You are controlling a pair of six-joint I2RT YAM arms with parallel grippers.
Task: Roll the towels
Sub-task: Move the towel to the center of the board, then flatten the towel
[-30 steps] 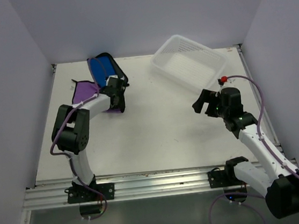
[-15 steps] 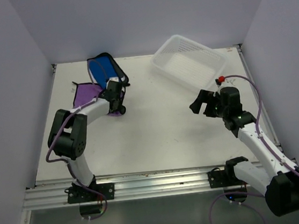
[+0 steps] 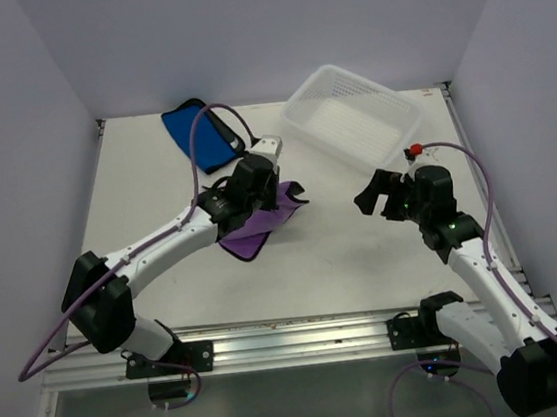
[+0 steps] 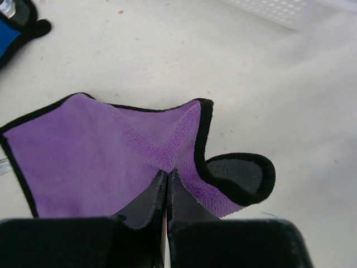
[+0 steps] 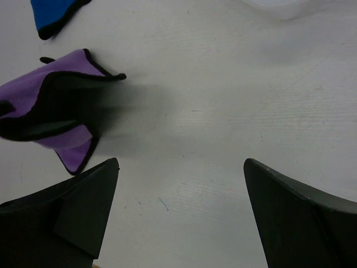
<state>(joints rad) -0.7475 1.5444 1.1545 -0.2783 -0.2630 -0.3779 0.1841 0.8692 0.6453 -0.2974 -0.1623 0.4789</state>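
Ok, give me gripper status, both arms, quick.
Left gripper: closed, pinching the purple towel.
Right gripper: open, holding nothing.

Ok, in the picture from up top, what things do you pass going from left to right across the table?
First the blue towel, then the purple towel, then the white basket.
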